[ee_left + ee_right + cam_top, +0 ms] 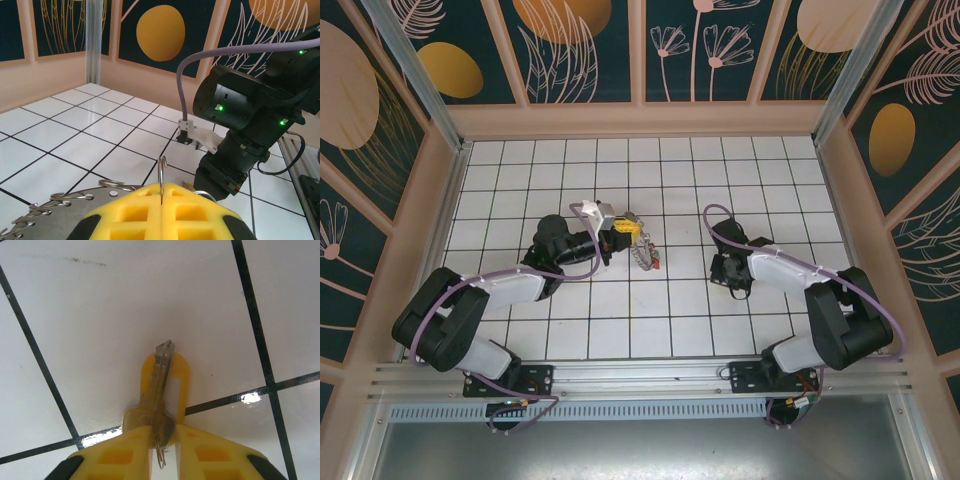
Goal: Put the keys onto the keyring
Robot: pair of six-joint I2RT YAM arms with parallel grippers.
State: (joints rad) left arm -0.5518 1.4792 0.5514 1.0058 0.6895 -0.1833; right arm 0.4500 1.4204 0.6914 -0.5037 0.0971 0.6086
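In the top view the keyring hangs tilted over the tiles at mid table, a silvery hoop fringed with small loops. My left gripper holds its upper edge. In the left wrist view, the yellow fingers are shut on one thin wire loop, and the toothed hoop runs off to the lower left. My right gripper points down at the floor on the right. In the right wrist view, that gripper is open around the head of a brass key. A yellow tag lies behind it.
The floor is white tile with black grid lines, walled by tan panels on three sides. My right arm with its purple cable looms close ahead in the left wrist view. A metal rail runs along the near edge.
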